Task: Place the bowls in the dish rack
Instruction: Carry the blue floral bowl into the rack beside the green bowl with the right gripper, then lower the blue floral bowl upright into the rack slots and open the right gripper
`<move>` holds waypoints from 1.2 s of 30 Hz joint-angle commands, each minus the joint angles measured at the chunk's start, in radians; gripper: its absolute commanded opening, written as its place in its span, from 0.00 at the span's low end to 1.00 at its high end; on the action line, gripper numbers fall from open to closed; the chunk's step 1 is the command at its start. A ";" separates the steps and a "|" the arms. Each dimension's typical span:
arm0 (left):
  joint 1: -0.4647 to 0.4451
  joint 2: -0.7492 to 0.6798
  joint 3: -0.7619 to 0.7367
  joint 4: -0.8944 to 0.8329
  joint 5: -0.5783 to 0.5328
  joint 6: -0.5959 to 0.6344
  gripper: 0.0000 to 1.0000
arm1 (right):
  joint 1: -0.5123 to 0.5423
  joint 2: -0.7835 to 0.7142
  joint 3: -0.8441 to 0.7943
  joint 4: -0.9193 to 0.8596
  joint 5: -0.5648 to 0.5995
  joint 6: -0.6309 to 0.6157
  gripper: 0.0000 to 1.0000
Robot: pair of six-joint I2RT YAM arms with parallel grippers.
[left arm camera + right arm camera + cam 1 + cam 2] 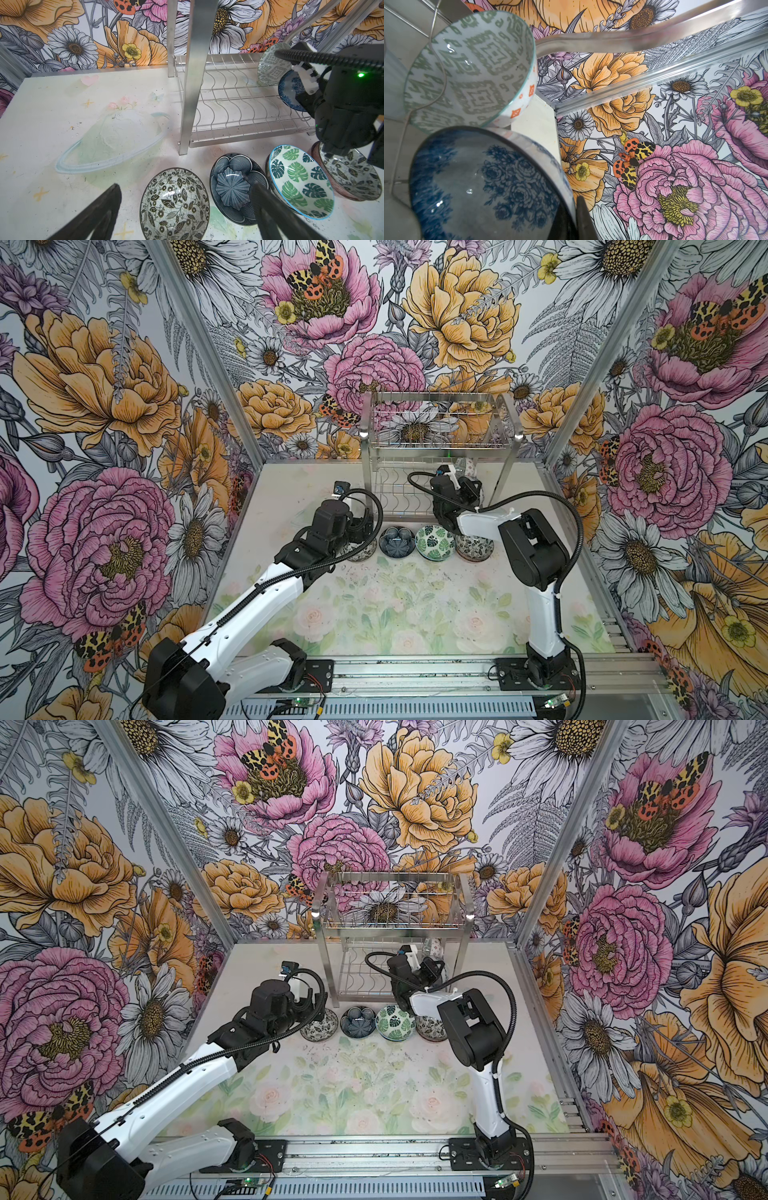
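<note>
Blue floral bowl (483, 187): tilted on edge inside the lower tier of the dish rack (239, 108), at its right end. It sits just in front of the green geometric bowl (471, 68), which stands on edge among the wavy wires. Whether the blue one rests on a wire yet cannot be told.

Right gripper (572, 209): jaws drawn narrow on the blue floral bowl's rim, one finger inside and one outside.

Waiting bowls: four sit upright in a row on the counter (395, 614), just in front of the rack. From left they are the black-and-white floral bowl (174, 204), the dark blue shell bowl (234, 187), the leaf bowl (299, 180) and the pink-sided floral bowl (353, 176). The last is partly under the right arm.

Left gripper (186, 187): jaws spread wide and empty, held high near the black-and-white floral bowl.

Step in hand: seating the second bowl in a slot, by my reading; four are yet to load.

Next move: probably settle the blue bowl between dividers without knocking its neighbour, then let go and back out under the upper tier. The left jaws need to come down over a rim and avoid nudging the shell bowl beside it.
</note>
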State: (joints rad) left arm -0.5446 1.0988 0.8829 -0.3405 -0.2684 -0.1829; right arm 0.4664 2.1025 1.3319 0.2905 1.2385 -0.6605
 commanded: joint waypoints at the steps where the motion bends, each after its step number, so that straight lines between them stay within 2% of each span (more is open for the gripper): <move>1: 0.008 -0.017 -0.012 0.014 0.017 -0.006 0.99 | -0.005 0.019 0.026 0.036 0.002 0.003 0.00; 10: 0.009 -0.018 -0.012 0.014 0.018 -0.010 0.99 | 0.010 0.024 0.032 0.013 -0.006 0.024 0.00; 36: 0.009 0.010 -0.002 0.037 0.034 -0.005 0.99 | 0.036 0.014 0.027 -0.031 -0.001 0.057 0.17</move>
State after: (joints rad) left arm -0.5446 1.1046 0.8822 -0.3378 -0.2604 -0.1829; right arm 0.4942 2.1044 1.3327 0.2615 1.2339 -0.6250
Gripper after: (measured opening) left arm 0.986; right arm 0.169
